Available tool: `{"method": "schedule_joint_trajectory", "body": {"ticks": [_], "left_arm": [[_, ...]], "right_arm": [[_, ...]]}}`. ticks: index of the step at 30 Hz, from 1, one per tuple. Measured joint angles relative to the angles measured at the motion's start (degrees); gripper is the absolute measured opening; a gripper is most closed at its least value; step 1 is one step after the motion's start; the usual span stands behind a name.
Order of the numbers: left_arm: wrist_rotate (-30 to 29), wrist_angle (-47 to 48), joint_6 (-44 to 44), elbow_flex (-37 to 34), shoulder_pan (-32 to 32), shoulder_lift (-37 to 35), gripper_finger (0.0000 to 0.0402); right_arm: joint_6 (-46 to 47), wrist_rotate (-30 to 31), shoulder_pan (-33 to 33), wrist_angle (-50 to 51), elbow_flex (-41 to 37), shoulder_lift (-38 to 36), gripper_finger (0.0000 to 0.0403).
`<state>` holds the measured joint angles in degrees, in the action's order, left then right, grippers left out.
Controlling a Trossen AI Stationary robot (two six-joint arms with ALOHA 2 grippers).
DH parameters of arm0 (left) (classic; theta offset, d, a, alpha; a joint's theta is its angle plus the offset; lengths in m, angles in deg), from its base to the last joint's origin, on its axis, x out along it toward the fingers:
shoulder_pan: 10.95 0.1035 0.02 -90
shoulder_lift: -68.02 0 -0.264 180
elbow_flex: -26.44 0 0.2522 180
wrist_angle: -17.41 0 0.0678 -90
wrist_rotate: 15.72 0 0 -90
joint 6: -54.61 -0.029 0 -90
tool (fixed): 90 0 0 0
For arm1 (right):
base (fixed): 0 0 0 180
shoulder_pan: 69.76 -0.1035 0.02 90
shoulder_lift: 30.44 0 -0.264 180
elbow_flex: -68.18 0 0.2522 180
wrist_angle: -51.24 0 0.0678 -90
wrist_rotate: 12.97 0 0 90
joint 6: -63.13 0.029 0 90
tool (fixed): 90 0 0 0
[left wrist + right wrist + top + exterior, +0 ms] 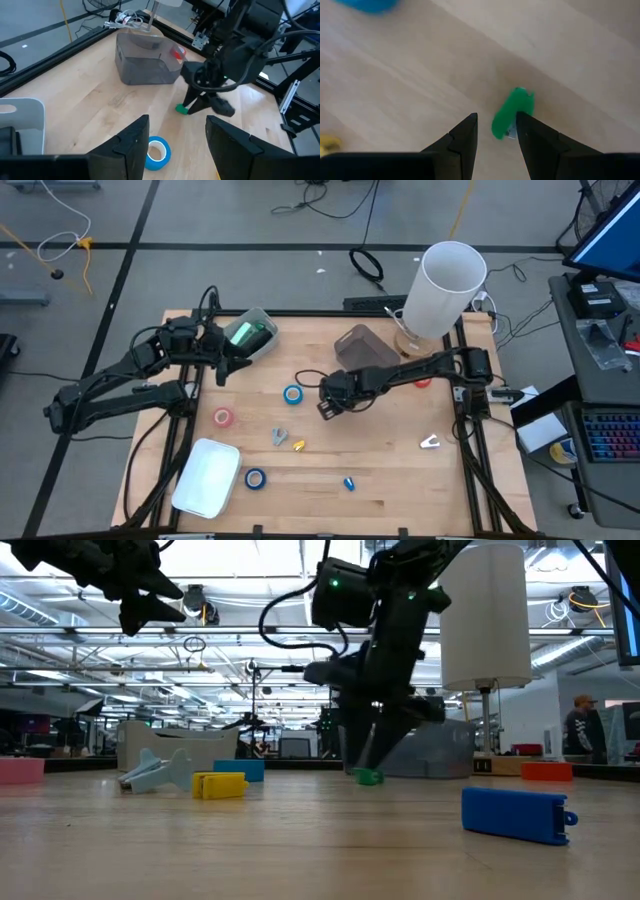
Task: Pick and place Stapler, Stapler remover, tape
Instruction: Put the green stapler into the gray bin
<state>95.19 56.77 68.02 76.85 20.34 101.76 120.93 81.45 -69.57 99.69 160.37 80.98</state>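
My right gripper (327, 408) is near the table's middle, open and pointing down. Its two fingers stand on either side of a small green piece (511, 111) lying flat on the wood (368, 776). My left gripper (177, 142) is open and held high above the table's left part (218, 363), empty. Tape rolls lie flat on the table: a blue one (292, 393) (156, 152), a pink one (223, 417) and another blue one (256, 478). A blue stapler (515, 813) lies on its side near the near edge (349, 483). My right gripper comes at the green piece from above, with one finger (532, 132) overlapping its edge (516, 120) in the right wrist view. I cannot tell whether either finger touches it. The piece lies on the table.
A grey bin (365, 348) and a tall white cylinder (447, 285) stand at the far side. A clear bin (255, 335) sits far left, a white tray (207, 477) near left. A grey piece (279, 436), a yellow piece (298, 445) and a white remover (430, 442) lie on the wood.
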Motion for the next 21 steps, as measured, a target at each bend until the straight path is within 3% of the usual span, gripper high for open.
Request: {"method": "schedule_joint_trajectory", "body": {"ticks": [21], "left_arm": [[0.0,-0.4,0.07,0.0,0.02,0.0,0.0196]], "right_arm": [[5.98,-3.04,-0.07,-0.3,0.05,0.8,0.013]]}}
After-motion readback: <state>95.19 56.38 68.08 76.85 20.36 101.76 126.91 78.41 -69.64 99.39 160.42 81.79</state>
